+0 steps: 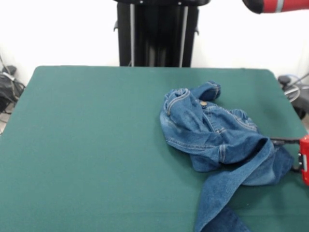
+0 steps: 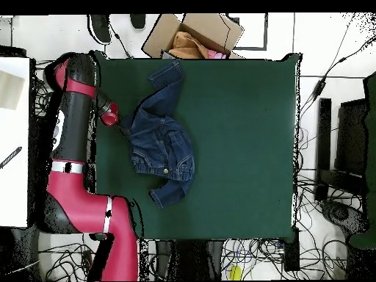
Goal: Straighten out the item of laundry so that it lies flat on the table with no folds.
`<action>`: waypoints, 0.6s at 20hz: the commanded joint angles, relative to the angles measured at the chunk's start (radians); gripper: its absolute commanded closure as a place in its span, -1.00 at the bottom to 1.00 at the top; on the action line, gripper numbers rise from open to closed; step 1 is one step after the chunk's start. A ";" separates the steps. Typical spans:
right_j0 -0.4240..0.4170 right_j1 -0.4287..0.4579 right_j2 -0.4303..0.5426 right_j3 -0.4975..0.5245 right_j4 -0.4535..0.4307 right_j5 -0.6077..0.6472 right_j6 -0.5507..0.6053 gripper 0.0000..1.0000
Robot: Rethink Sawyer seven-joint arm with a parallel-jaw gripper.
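Lying crumpled, denim jeans (image 1: 217, 140) on green cloth table (image 1: 87, 145)

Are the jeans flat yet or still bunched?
Still bunched: the jeans lie crumpled on the table, waistband folded over and one leg twisted across.

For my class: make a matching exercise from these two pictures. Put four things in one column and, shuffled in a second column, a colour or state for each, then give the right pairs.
Things:
1. jeans
2. table
3. gripper
4. cardboard box

Descriptions:
A. plain dark green, flat
B. brown, open, beyond the table's edge in the overhead view
C. blue denim, crumpled and folded over itself
D. red and black, at the edge of the denim

Pairs: 1-C, 2-A, 3-D, 4-B
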 commanded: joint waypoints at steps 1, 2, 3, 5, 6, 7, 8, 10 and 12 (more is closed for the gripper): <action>0.005 0.037 -0.158 -0.083 -0.029 -0.063 0.163 -1.00; 0.004 0.034 -0.158 -0.085 -0.023 -0.060 0.163 -1.00; 0.002 0.031 -0.158 -0.087 -0.008 -0.051 0.171 -1.00; -0.003 0.023 -0.158 -0.092 0.024 -0.039 0.185 -1.00; -0.003 0.019 -0.158 -0.094 0.035 -0.039 0.185 -1.00; -0.003 0.014 -0.158 -0.096 0.041 -0.031 0.186 -1.00; -0.003 0.010 -0.158 -0.097 0.049 -0.027 0.188 -1.00; 0.000 0.004 -0.159 -0.100 0.042 -0.003 0.198 -1.00; 0.001 0.001 -0.159 -0.103 0.037 0.016 0.207 -1.00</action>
